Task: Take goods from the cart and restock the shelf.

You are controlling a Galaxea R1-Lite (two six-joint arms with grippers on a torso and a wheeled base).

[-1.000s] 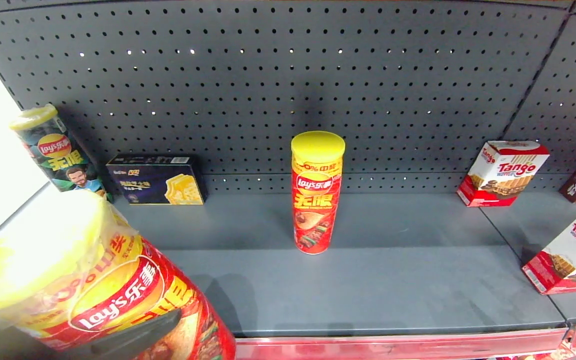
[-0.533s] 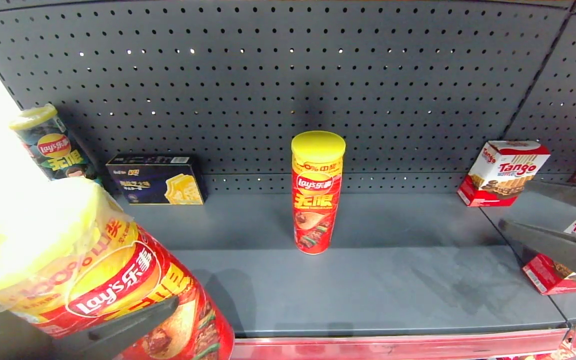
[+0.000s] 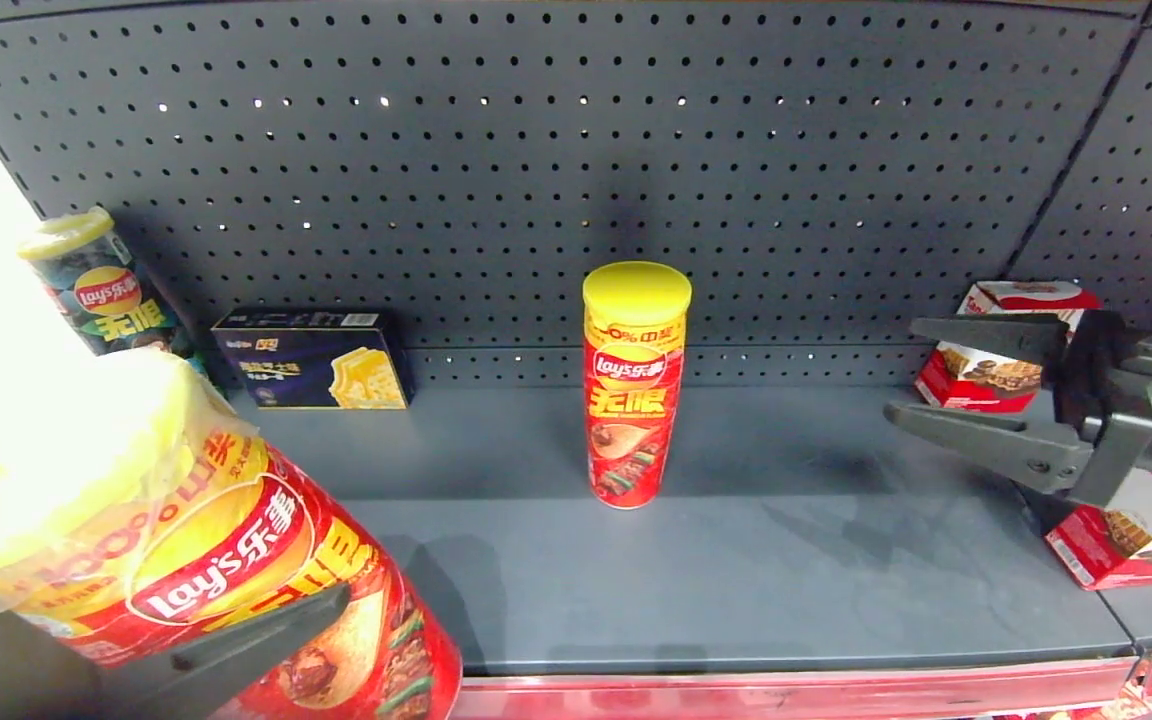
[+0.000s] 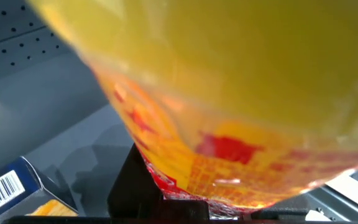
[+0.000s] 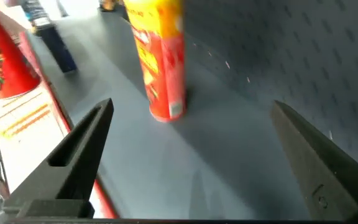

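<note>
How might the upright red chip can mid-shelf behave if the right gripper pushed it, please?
The red chip can stands tall on a narrow base, so a push near its yellow lid would probably tip it. Once down, its round body would likely roll. Its straight, undented wall suggests a stiff tube.

near can [image 3: 206, 560] — red, yellow lid, tilted, lower left | far can [image 3: 635, 385] — upright, centre of shelf [image 3: 836, 570]

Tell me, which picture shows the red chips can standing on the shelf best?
The head view: the standing can shows whole, yellow lid to base, upright on the shelf. The right wrist view catches it beyond the open right claw, top cut off. The left wrist view looks at the held can instead.
</note>
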